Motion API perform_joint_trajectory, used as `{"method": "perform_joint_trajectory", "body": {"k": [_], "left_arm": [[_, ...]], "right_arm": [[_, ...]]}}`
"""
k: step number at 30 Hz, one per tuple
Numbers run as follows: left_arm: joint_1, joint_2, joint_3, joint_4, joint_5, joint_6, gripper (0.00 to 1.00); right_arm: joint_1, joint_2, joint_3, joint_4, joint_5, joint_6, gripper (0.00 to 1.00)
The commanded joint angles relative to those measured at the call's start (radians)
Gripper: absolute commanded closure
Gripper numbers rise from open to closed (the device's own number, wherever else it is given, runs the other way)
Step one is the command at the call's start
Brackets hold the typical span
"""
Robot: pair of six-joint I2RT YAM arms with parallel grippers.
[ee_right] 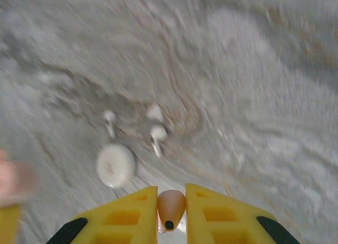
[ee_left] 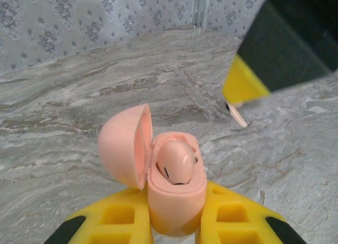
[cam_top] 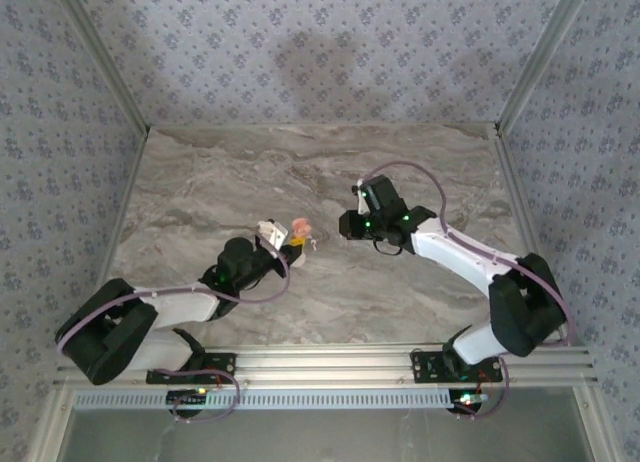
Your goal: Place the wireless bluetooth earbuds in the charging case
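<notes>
A pink charging case [ee_left: 177,194] stands upright with my left gripper [ee_left: 177,215] shut on its lower body. Its lid [ee_left: 124,144] is swung open to the left. One pink earbud [ee_left: 176,162] sits in the case. In the top view the case [cam_top: 299,227] is at mid-table, at the tip of my left gripper [cam_top: 285,244]. My right gripper [ee_right: 171,202] is shut on a second pinkish earbud [ee_right: 171,204] with a dark dot at its end. In the left wrist view that earbud's stem [ee_left: 236,115] pokes out below a right finger [ee_left: 245,85], up and to the right of the case.
On the marble table [cam_top: 420,162], blurred, lie two small white stemmed pieces [ee_right: 157,135] [ee_right: 109,120] and a round white disc [ee_right: 115,165], ahead and to the left of my right gripper. Patterned walls and metal frame posts [cam_top: 530,72] enclose the table.
</notes>
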Motion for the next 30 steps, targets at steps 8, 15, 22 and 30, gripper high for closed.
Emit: {"method": "perform_joint_trajectory", "body": {"k": [8, 15, 22, 30], "left_arm": [[0.002, 0.055, 0.104, 0.128, 0.092, -0.031, 0.83], [0.0, 0.057, 0.119, 0.139, 0.108, -0.042, 0.83], [0.0, 0.058, 0.123, 0.155, 0.104, -0.056, 0.83], [0.0, 0.052, 0.125, 0.173, 0.11, -0.061, 0.83]], "right_arm": [[0.016, -0.151, -0.12, 0.427, -0.087, -0.101, 0.82], [0.036, -0.165, -0.16, 0.555, -0.136, -0.119, 0.81], [0.045, -0.163, -0.163, 0.581, -0.178, -0.14, 0.81], [0.049, -0.144, -0.161, 0.576, -0.197, -0.145, 0.81]]}}
